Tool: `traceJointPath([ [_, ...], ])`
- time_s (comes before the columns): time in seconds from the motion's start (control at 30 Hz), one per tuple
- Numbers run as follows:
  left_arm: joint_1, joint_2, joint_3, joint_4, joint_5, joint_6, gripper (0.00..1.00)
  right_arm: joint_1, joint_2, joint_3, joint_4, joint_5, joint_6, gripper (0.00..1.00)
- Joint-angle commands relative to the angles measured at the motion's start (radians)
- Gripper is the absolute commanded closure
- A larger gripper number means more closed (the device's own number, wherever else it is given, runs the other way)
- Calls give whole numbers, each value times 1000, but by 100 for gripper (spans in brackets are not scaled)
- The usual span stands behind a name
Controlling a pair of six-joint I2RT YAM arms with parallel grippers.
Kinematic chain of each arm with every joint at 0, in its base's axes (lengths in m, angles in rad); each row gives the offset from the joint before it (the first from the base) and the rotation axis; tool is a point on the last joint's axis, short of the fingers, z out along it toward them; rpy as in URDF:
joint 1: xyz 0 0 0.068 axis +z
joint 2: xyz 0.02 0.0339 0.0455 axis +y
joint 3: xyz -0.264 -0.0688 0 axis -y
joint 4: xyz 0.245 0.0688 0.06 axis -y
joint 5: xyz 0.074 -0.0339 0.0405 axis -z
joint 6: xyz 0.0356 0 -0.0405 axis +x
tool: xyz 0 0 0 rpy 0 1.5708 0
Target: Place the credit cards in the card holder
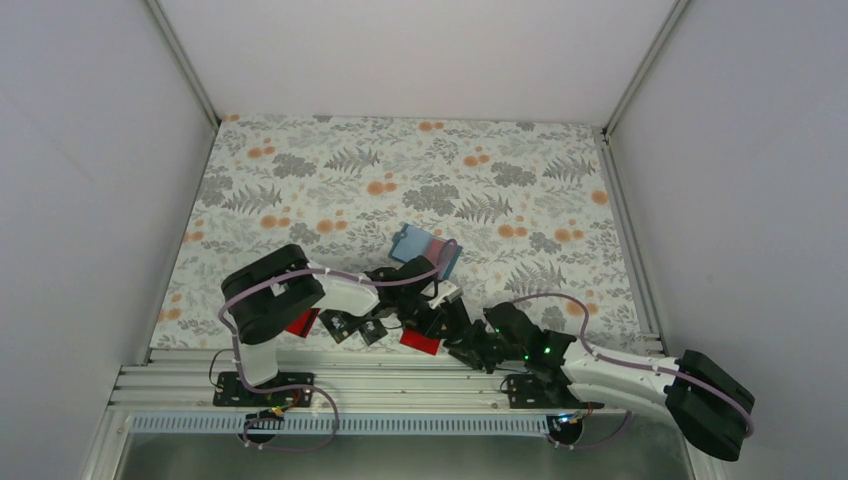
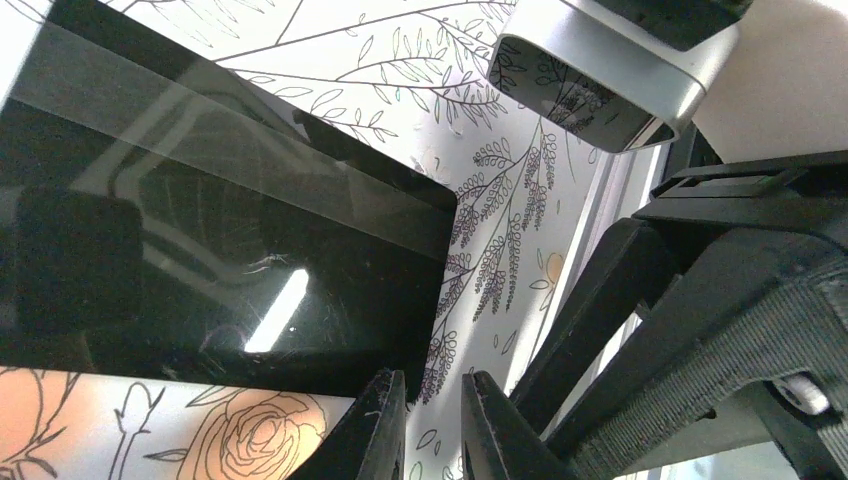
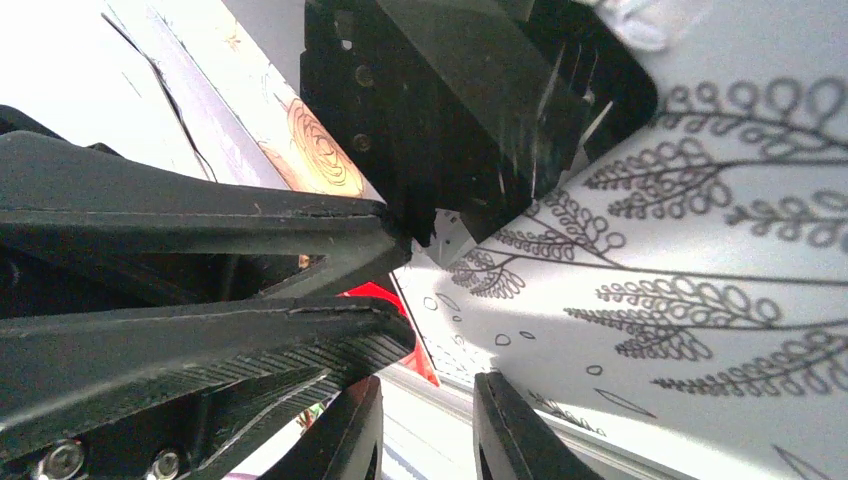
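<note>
The teal card holder (image 1: pixel 422 246) lies on the flowered mat, with a pink-red card showing at its open side. Red cards (image 1: pixel 420 342) and black cards (image 1: pixel 341 328) lie along the near edge of the mat. My left gripper (image 1: pixel 443 308) hovers on the near side of the holder; in its wrist view its jaws (image 2: pixel 432 425) stand slightly apart with nothing between them, beside a glossy black card (image 2: pixel 220 260). My right gripper (image 1: pixel 466 346) is open and empty (image 3: pixel 428 432), close under the left one. A red card (image 3: pixel 402 300) peeks from behind the left fingers.
Another red card (image 1: pixel 302 322) lies by the left arm's shoulder. The metal rail (image 1: pixel 400 372) runs along the mat's near edge. The two grippers nearly touch; the right wrist's black fingers (image 2: pixel 720 300) fill the right of the left wrist view.
</note>
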State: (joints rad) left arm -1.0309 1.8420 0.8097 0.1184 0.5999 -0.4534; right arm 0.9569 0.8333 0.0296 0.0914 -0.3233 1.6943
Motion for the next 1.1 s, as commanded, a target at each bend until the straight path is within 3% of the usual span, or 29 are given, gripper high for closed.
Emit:
traceJointPath([
  [0.0,-30,74,-31,-143,8,7,84,-6,-11,-24,-22,94,37,75],
  [0.17,-29,72,-26,-156,-11,5,86,-5,5,-20,17,93,22,74],
  [0.67,28,-341,-13,-453,-346,-50,85,-3,174,171,-67,-54,-220,65],
  [0.9,41,-365,-60,-482,-393,-51,85,24,269,247,-144,-137,-321,57],
  [1.07,41,-346,-81,-467,-387,-54,85,34,341,248,-107,-181,-342,52],
])
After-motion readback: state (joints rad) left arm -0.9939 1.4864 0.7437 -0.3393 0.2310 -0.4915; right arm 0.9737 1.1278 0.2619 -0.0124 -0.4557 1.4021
